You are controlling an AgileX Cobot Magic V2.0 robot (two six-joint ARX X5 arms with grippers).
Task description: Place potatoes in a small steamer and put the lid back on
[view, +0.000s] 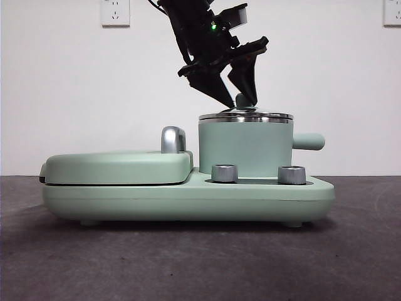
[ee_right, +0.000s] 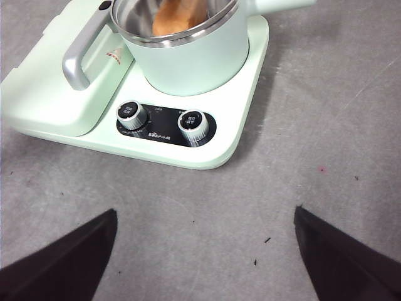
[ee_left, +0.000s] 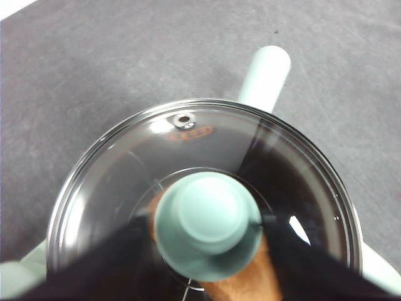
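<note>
Dark grey matte table [view: 200,263], white wall [view: 75,88] with sockets. We note the round clear glass lid [ee_left: 207,188] seated on the small mint-green steamer [view: 245,147], tan potato [ee_right: 178,15] inside. Left gripper [view: 241,100] straddles the lid's knob, jaws slightly parted; right gripper [ee_right: 203,251] spread wide, holding nothing.

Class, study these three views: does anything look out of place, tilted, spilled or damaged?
Nothing stands out. The lid sits level on the small steamer, with the potato inside. The left end effector is at the lid's knob. The right end effector waits open above the table.
</note>
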